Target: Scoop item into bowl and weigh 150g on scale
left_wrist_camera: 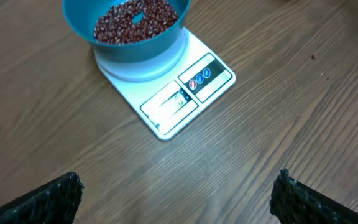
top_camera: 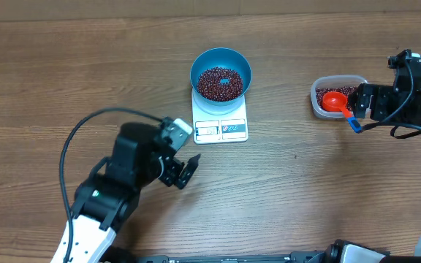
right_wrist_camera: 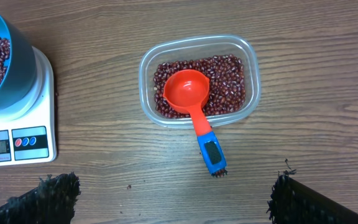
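The blue bowl [top_camera: 221, 63] stands on the white scale [top_camera: 220, 128] at the table's middle, holding a heap of dark red-brown beans [top_camera: 220, 83]. The left wrist view shows the same bowl [left_wrist_camera: 86, 31] and beans [left_wrist_camera: 135, 22] on the scale [left_wrist_camera: 185, 93]. My left gripper [top_camera: 188, 172] hovers open and empty below and left of the scale, over bare wood [left_wrist_camera: 179, 186]. More beans [right_wrist_camera: 229, 81] fill a clear tub [right_wrist_camera: 252, 68], where a red scoop [right_wrist_camera: 188, 93] with a blue handle rests. My right gripper [right_wrist_camera: 176, 193] is open and empty, well above the scoop's handle.
The clear tub [top_camera: 317, 96] sits at the right with the scoop [top_camera: 335, 101] in it, well below my right gripper [top_camera: 358, 102]. A black cable loops off the left arm [top_camera: 115, 183]. A few stray beans lie on the wood [right_wrist_camera: 128, 186].
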You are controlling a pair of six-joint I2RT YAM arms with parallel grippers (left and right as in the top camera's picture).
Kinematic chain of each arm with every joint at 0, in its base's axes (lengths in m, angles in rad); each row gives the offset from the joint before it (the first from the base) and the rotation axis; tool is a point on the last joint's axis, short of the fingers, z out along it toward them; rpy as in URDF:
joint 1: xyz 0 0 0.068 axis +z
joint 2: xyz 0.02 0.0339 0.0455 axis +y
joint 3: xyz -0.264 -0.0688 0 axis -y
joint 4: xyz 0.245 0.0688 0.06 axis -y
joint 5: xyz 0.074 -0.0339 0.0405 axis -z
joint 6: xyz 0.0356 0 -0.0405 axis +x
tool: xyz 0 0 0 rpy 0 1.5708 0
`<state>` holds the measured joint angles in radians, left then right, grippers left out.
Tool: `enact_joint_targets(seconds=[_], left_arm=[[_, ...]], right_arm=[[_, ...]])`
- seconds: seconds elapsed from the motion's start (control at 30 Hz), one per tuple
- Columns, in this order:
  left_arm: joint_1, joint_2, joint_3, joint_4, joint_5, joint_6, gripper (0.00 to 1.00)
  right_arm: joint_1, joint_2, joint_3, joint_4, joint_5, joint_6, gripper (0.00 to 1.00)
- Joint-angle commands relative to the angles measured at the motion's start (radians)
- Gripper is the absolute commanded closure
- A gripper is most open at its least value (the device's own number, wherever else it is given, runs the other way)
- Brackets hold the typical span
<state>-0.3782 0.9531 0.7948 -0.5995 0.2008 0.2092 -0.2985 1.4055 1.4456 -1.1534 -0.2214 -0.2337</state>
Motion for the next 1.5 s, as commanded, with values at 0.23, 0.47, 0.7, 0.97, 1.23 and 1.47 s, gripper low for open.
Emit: enact_joint_targets(seconds=[0.23,0.47,0.7,0.97,1.23,1.47], left_arm=[[0.161,-0.297,-0.267,0.156,0.238,-0.015,0.0],[0.217,-0.534,-0.483,0.469,0.237,-0.014,0.0],[0.269,-0.715,-0.702,0.837,0.225,-0.006,0.0],[0.325,-0.879,-0.79,0.827,0.132,-0.007,0.0],[0.369,-0.95,-0.79,0.665,0.054,-0.012,0.0],[0.388,-0.95,-0.79,0.526,-0.088,-0.101,0.0]], right_arm=[[0.003,-0.001,0.021,0.002,-0.008,-0.003,0.0],[0.003,-0.001,0.021,0.002,-0.008,-0.003,0.0],[0.003,-0.001,0.021,0.002,-0.008,-0.003,0.0],[0.003,-0.001,0.021,0.002,-0.008,-0.003,0.0],[0.003,-0.001,0.021,0.002,-0.008,-0.003,0.0],[0.003,-0.001,0.021,0.002,-0.008,-0.003,0.0]])
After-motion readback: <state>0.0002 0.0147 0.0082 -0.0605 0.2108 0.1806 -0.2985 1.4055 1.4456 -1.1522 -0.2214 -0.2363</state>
